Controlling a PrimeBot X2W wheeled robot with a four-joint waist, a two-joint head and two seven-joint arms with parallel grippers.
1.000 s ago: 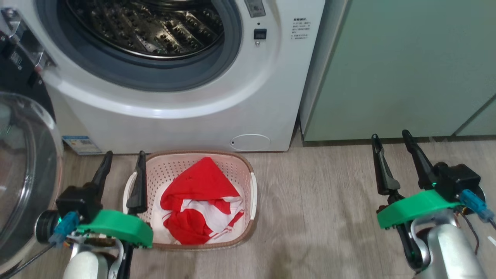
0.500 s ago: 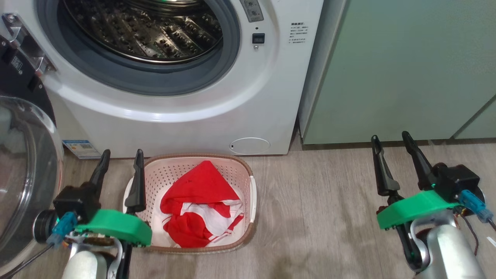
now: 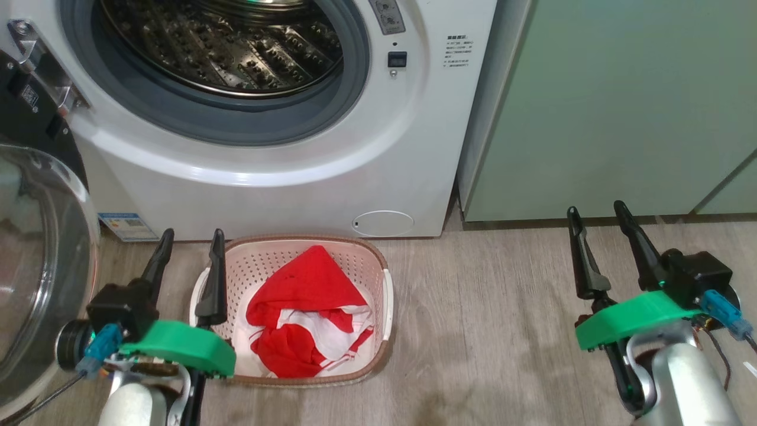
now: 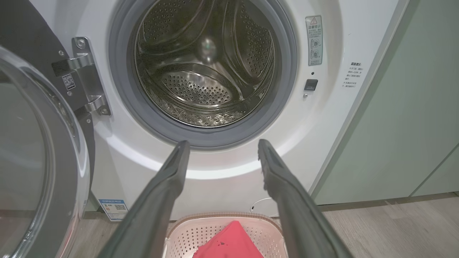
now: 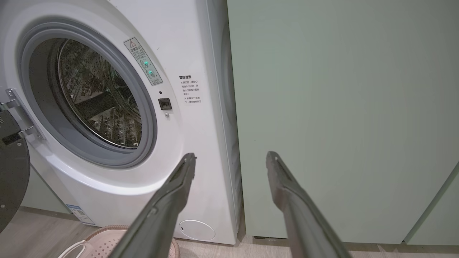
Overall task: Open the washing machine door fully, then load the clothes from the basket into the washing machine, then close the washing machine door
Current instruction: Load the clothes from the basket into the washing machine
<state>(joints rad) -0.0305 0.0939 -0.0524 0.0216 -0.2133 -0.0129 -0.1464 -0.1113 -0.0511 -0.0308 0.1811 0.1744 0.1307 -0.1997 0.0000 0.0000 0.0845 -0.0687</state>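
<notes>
On wood-look floor (image 3: 485, 319) by big white front-loading washing machine (image 3: 284, 183), I see red-white fabric clothes (image 3: 307, 313) in cream perforated plastic basket (image 3: 278, 260); L fingers (image 3: 213, 278) & R fingers (image 3: 582, 260) spread, empty.

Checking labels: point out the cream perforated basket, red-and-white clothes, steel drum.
Cream perforated basket (image 3: 266, 260), head view, back wall.
Red-and-white clothes (image 3: 301, 284), head view, red upper fold.
Steel drum (image 4: 195, 89), left wrist view, lower wall.
</notes>
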